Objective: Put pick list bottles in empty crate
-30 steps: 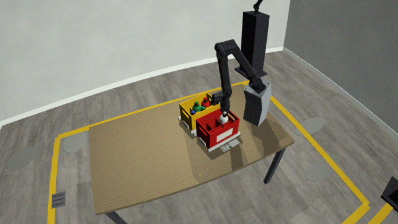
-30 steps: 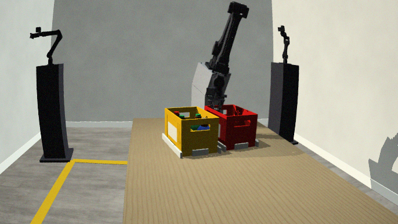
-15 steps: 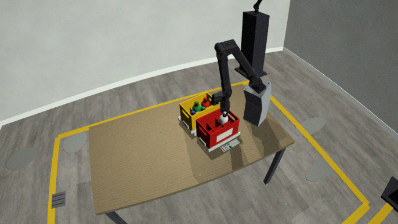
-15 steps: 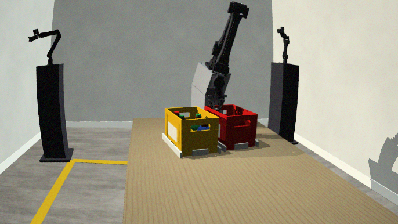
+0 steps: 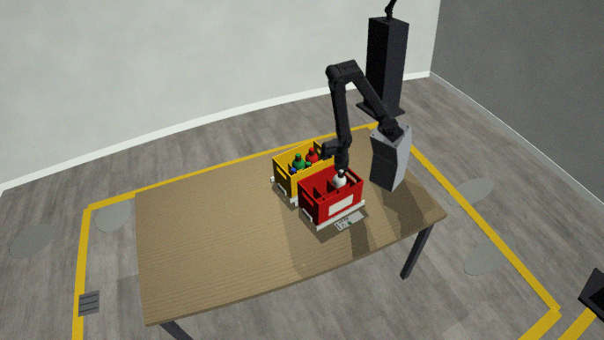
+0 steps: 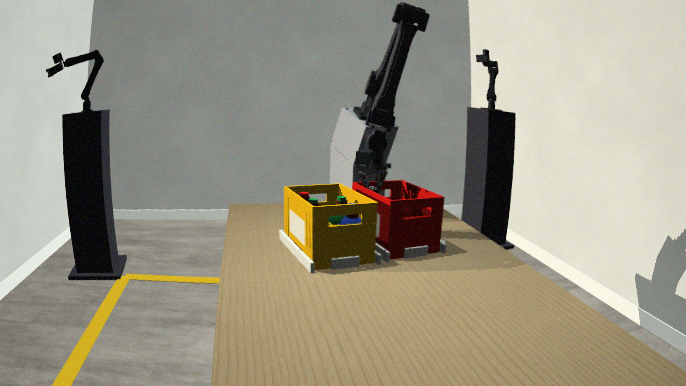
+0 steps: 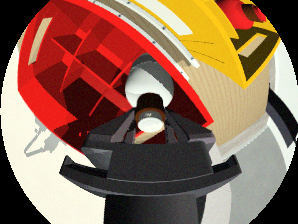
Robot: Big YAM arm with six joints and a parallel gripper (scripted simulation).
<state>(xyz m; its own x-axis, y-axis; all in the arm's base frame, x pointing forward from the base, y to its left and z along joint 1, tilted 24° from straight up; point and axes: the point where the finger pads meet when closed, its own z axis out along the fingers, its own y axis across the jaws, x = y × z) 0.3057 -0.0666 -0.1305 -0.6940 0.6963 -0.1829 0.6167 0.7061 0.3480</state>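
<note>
My gripper (image 5: pixel 341 172) (image 7: pixel 150 119) is shut on the neck of a white bottle (image 5: pixel 339 181) (image 7: pixel 145 86). The bottle is upright, partly inside the red crate (image 5: pixel 324 215) (image 6: pixel 411 237) (image 7: pixel 50 107), at the end nearest the robot's base. Whether it touches the crate's floor is hidden. The other compartments that show hold no bottle. The yellow crate (image 5: pixel 288 187) (image 6: pixel 345 246) (image 7: pixel 216 42) holds a red bottle (image 5: pixel 312 157) (image 7: pixel 234 15), a green bottle (image 5: pixel 298 164), a second green cap (image 5: pixel 308 165) and a blue cap (image 5: pixel 293 170). The pick list (image 5: pixel 357 216) lies beside the red crate; its lines are too small to read.
The two crates stand side by side with a narrow gap. Low white and grey strips (image 5: pixel 339 216) (image 6: pixel 296 251) run along their bases. The grey robot pedestal (image 5: pixel 387 165) stands close to the red crate's end. The table (image 5: pixel 198 247) (image 6: pixel 450 325) extends away from the pedestal.
</note>
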